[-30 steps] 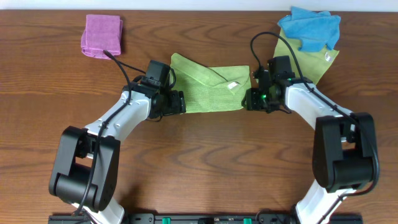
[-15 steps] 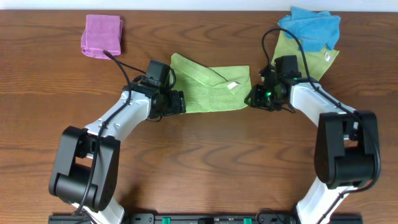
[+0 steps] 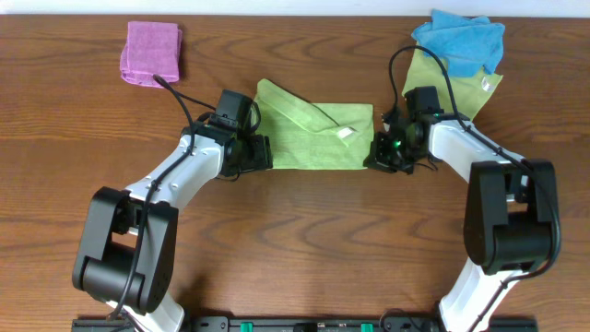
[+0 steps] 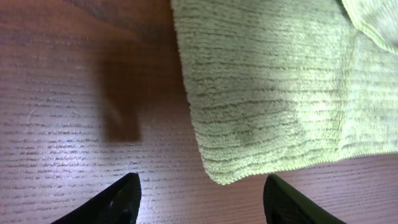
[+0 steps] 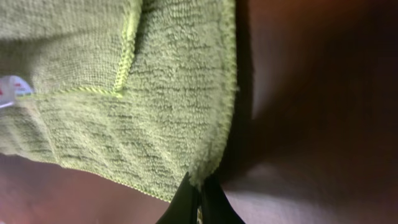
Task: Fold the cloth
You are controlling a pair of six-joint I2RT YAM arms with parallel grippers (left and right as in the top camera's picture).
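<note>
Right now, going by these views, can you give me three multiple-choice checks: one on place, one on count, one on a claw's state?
1. The pink cloth lies: A far left; B centre; C far right.
2. Cloths in view: A two; B four; C six.
3. The right claw is: A wide open; B shut on the cloth at its edge; C out of view.
Answers: A, it sits in the overhead view's far-left corner; B, pink, lime, a blue cloth and a yellow-green cloth partly under it; B, the tips meet on the hem.
</note>
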